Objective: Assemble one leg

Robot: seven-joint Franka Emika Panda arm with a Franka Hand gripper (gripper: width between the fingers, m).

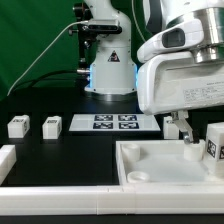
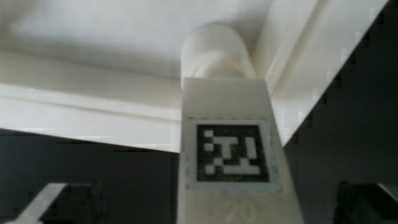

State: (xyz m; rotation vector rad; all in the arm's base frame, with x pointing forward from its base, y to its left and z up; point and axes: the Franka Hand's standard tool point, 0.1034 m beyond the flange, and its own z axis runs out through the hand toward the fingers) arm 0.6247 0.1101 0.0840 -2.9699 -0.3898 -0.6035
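the gripper (image 1: 197, 135) was seen at the exterior view's right, low over the large white tray-like part (image 1: 150, 170), with its jaws spread wide and nothing clamped between them. a leg (image 1: 214, 141) was found standing upright between the open fingers (image 1: 176, 127), at the tray's near right corner; in the wrist view its tagged face (image 2: 228, 152) filled the centre. three more legs (image 1: 17, 126) (image 1: 50, 125) were set on the black surface (image 1: 70, 150), beside the marker board (image 1: 112, 122)

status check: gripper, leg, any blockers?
Gripper open, holding nothing. One leg upright in tray corner, between the fingers. Three spare legs apart, far side. No blockers seen.
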